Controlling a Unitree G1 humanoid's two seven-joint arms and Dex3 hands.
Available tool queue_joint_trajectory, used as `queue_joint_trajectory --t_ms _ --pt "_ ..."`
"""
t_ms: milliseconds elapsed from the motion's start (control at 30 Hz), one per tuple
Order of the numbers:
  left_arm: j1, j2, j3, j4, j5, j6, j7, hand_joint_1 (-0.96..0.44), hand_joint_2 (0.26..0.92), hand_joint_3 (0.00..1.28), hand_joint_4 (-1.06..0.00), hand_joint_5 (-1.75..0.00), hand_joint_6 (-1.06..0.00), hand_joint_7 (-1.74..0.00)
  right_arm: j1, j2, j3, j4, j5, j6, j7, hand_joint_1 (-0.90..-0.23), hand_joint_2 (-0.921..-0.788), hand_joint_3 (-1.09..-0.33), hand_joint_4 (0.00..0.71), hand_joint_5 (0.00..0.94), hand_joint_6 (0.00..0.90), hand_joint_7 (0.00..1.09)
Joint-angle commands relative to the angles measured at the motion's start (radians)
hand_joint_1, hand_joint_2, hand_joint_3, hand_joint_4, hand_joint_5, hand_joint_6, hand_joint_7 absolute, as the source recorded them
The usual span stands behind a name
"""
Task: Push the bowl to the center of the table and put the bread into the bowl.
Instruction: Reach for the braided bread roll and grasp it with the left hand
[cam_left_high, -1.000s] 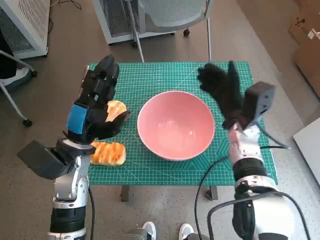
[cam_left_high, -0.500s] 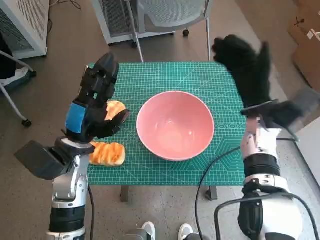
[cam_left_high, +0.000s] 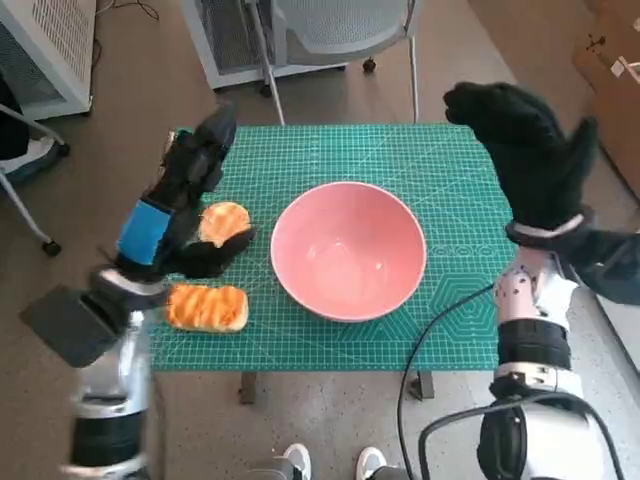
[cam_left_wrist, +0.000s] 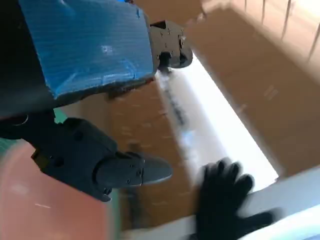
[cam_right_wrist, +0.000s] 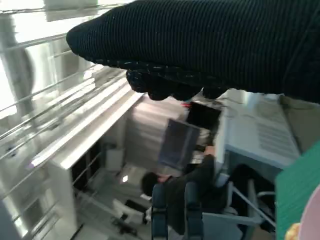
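Head view shows you the pink bowl mid-table, two bread pieces left of it; your left hand hovers there, fingers spread, empty. Right wrist view: right hand raised, fingers apart.

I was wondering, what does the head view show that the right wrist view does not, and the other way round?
Only the head view shows the whole left hand raised over the table's left side, the two pieces of bread on the green mat beside the pink bowl, and the bowl whole and empty. Only the right wrist view shows a seated person in the room beyond. Both share the gloved right hand, lifted off the table and holding nothing, plus a corner of the mat and a sliver of the bowl.
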Motion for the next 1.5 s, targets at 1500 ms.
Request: queue_joint_trajectory --t_ms 1500 --pt "-0.026 0.352 -0.496 -0.321 0.713 0.879 -0.297 -0.04 0.691 0.02 -0.16 -0.01 -0.37 -0.02 0.012 0.005 0.028 0.053 -0.007 0.018 -0.023 -0.611 -0.921 -0.701 0.282 0.002 0.381 0.01"
